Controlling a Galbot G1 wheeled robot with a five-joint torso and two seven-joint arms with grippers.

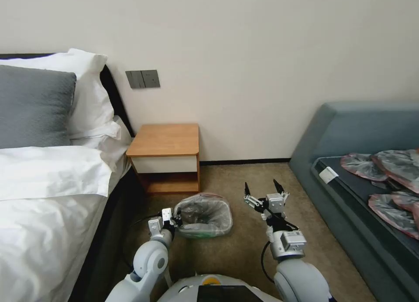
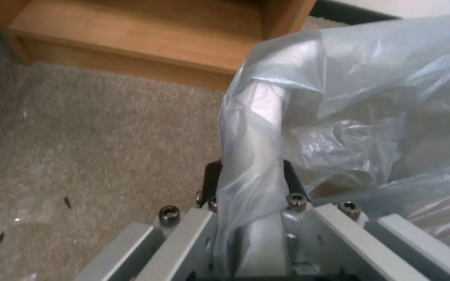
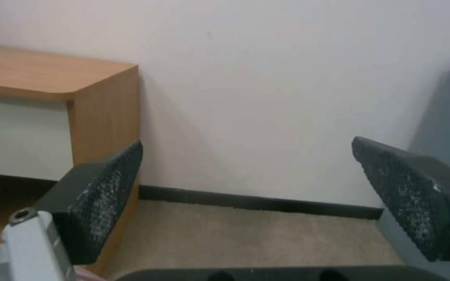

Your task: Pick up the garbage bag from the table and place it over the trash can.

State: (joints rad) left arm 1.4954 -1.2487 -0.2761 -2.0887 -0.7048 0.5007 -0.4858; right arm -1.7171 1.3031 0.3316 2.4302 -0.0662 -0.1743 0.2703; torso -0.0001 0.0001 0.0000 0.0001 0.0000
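The trash can [image 1: 201,232] stands on the carpet in front of the table [image 1: 165,139]. The translucent grey garbage bag [image 1: 205,212] is draped over the can's mouth and lines it. My left gripper [image 1: 176,218] is at the can's left rim. In the left wrist view its black fingertips [image 2: 212,177] sit on both sides of the bag-covered rim [image 2: 261,113], shut on the garbage bag [image 2: 350,97]. My right gripper [image 1: 262,187] is raised to the right of the can, open and holding nothing. The right wrist view shows its pads [image 3: 108,183] spread wide, facing the wall.
A bed [image 1: 43,184] with white sheets lies along the left. A grey-blue sofa [image 1: 349,132] on the right holds several flat grey-and-red bags [image 1: 384,166]. Carpet [image 1: 244,249] lies between them. The table's lower shelf [image 2: 131,35] is just beyond the can.
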